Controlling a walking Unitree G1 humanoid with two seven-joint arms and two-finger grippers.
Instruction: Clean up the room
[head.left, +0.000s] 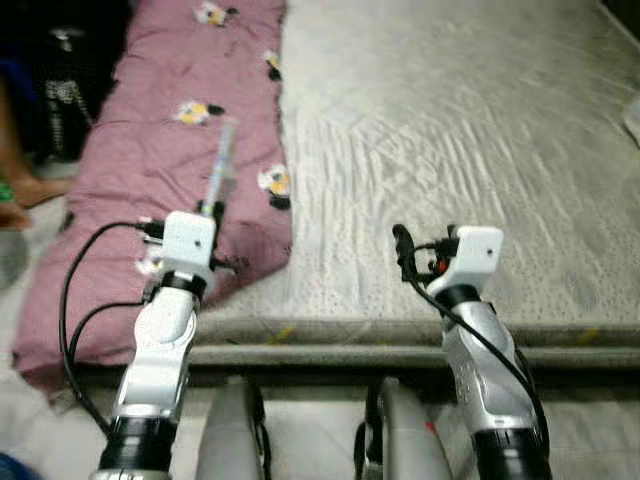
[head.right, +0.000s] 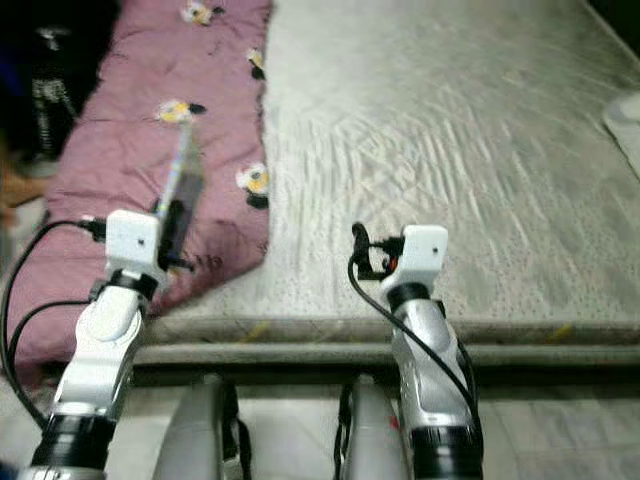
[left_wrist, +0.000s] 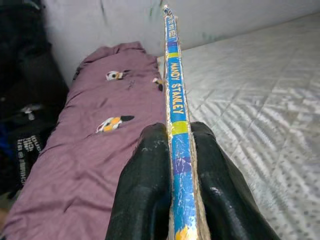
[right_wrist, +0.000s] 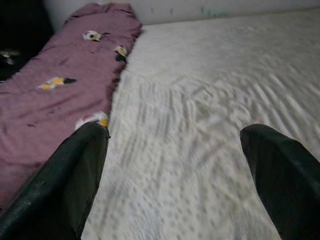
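Over the mauve quilt (head.left: 150, 150), left gripper (left_wrist: 180, 150) clamps a thin book (left_wrist: 176, 100) pointing 12 o'clock; right gripper (right_wrist: 175, 165) spread wide over the bed (head.left: 450, 130).

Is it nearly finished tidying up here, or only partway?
Partway, it seems. Done: the mattress looks bare, with a purple blanket along its left side. In hand: the left pincer is shut on a thin book, held edge-up over the blanket. The right pincer is open over the mattress, holding nothing. Left: the book must be put away; where, the pictures don't show.
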